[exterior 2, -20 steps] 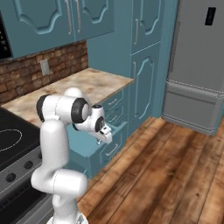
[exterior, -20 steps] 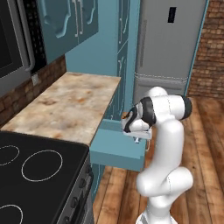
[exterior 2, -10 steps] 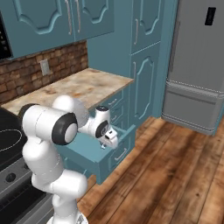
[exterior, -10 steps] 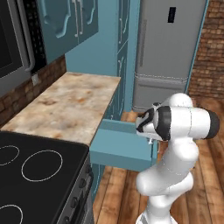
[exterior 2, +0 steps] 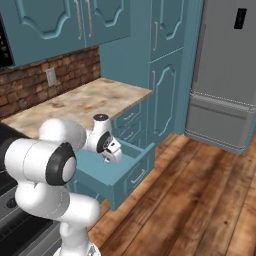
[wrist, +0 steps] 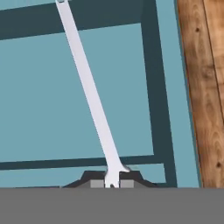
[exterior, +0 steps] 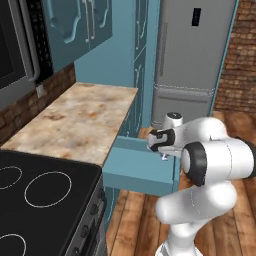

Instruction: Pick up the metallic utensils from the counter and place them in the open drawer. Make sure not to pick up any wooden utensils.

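Warm plank flooring runs along the right of the hand view, and against it sits the flat teal front of the open drawer (wrist: 170, 87), its shallow box directly under the hand. Closest of all, the gripper (wrist: 112, 183) has its two dark fingertips clenched on the forked end of a slim all-silver fork-like utensil (wrist: 89, 94), whose long flat shaft reaches away across the drawer's smooth blue floor to the far rim. From the base cameras the gripper (exterior: 162, 150) hangs over the drawer (exterior: 142, 167), which juts from the teal cabinet beneath the counter (exterior: 75, 120). To finish this step well, I judge the hand should come lower and line the shaft up inside the drawer walls before letting go, since the far tip looks to lie at or over the rim and a high drop could bounce thin, slick metal onto the floor. Farther off, the counter is a long beige stone slab, marbled with rust-brown blotches and matte beside the glossy utensil; I cannot make out any utensil lying on it from here. Behind it stand brick wall, panelled teal cabinets and a grey refrigerator (exterior: 192, 60).
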Tool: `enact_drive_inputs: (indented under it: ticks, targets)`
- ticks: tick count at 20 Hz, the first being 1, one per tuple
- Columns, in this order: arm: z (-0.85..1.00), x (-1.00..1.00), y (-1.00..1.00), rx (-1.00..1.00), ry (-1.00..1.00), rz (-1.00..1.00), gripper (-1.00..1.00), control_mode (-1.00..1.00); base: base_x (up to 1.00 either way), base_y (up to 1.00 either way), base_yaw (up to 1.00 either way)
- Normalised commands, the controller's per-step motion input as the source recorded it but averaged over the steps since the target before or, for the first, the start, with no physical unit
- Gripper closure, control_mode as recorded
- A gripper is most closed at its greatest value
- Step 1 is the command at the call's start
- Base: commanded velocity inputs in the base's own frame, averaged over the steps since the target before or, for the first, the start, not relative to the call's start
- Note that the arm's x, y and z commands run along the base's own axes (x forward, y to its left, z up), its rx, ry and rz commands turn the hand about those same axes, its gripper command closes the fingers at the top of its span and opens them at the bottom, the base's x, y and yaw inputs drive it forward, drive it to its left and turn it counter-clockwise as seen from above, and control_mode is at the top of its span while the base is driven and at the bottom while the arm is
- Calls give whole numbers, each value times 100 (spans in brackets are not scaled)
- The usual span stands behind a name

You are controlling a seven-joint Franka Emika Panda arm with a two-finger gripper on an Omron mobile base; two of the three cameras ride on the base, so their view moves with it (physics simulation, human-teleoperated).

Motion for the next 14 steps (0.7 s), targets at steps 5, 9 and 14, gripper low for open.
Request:
enact_drive_inputs:
  ticks: [5, 9, 14]
  targets:
    - [0, 25, 20, 4, 0, 0, 100, -100, 0, 0, 0]
    - [0, 31, 19, 5, 0, 0, 100, -100, 0, 0, 0]
    - [-25, 24, 28, 1, 0, 0, 100, -100, 0, 0, 0]
